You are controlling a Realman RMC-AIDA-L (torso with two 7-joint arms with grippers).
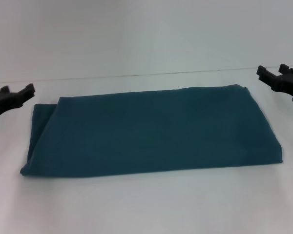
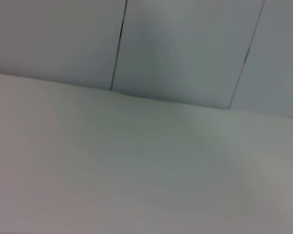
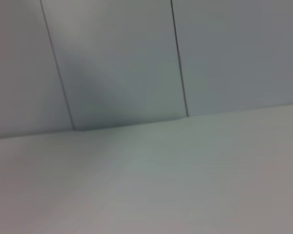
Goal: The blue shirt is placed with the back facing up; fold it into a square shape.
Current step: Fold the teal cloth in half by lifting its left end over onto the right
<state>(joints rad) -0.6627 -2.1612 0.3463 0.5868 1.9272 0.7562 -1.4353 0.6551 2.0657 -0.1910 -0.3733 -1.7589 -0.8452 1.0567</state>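
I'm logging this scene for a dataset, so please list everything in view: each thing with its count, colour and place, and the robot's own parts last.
Dark teal-blue shirt of soft matte fabric: one, folded into a wide flat rectangle, lying across the middle of the table.
White table: one, plain white top, under the shirt and around it on all sides.
Pale grey panelled wall: one, with thin dark vertical seams, behind the table's far edge.
Left gripper: one, black, above the table just off the shirt's left end, holding nothing.
Right gripper: one, black, off the shirt's far right corner, holding nothing.
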